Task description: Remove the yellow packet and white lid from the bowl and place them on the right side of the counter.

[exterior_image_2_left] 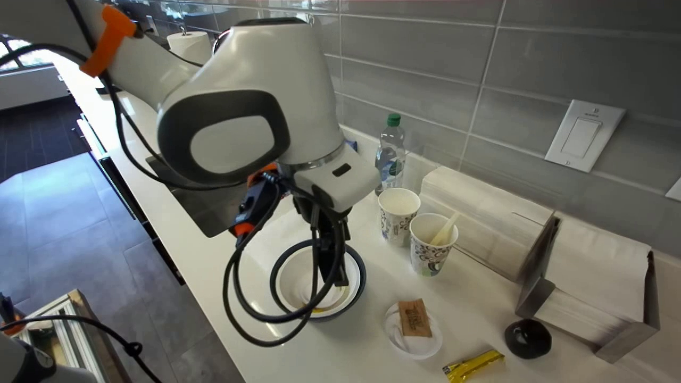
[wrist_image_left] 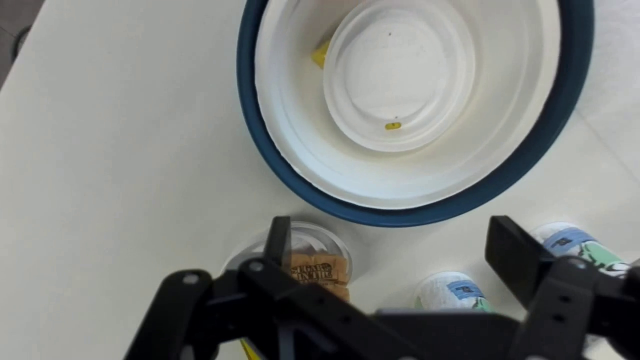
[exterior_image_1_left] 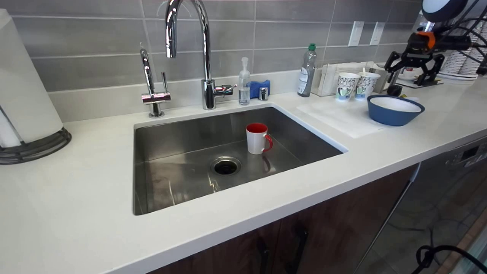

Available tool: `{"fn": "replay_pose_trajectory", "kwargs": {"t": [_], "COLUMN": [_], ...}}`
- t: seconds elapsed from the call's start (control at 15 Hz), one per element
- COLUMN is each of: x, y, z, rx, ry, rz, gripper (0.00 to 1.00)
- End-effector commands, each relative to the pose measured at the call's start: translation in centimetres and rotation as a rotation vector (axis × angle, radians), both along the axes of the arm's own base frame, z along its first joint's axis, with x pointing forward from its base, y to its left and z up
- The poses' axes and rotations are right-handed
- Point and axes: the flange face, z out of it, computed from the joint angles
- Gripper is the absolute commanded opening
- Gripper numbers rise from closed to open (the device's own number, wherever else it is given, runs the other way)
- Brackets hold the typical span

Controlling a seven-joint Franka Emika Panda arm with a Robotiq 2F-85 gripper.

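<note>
The bowl (wrist_image_left: 272, 145), blue outside with a white inner bowl, stands on the white counter (wrist_image_left: 140, 150); it also shows in both exterior views (exterior_image_1_left: 395, 115) (exterior_image_2_left: 362, 276). The white lid (wrist_image_left: 400, 65) lies flat inside it. A corner of a yellow packet (wrist_image_left: 321, 54) sticks out from under the lid; the rest is hidden. A small yellow mark shows on the lid. My gripper (wrist_image_left: 387, 235) is open, its fingers wide apart with nothing gripped, above and beside the bowl's rim. In an exterior view the arm's cables partly cover the bowl.
A small white dish (exterior_image_2_left: 391, 340) with a brown sugar packet (exterior_image_2_left: 415, 318), another yellow packet (exterior_image_2_left: 472, 366) and a black round object (exterior_image_2_left: 528, 338) lie near the bowl. Paper cups (exterior_image_2_left: 396, 229), napkin holders (exterior_image_2_left: 489, 223) and a soap bottle (exterior_image_2_left: 392, 154) stand by the wall. A mug (exterior_image_1_left: 255, 140) stands in the sink.
</note>
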Motion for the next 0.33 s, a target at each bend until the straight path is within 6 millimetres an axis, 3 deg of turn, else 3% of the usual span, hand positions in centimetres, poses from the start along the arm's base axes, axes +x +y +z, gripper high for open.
{"fn": "replay_pose_trajectory", "kwargs": {"t": [0.0, 0.13, 0.2, 0.27], "x": [-3.2, -4.5, -2.3, -2.9], "y": [2.0, 2.4, 1.6, 1.9], "z": [2.5, 3.2, 2.2, 2.6], "rx": [-0.002, 0.003, -0.008, -0.011], "ry": [-0.063, -0.042, -0.027, -0.03], "rz": [0.135, 0.272, 0.185, 0.224], "gripper": [1.0, 1.0, 1.0, 1.0]}}
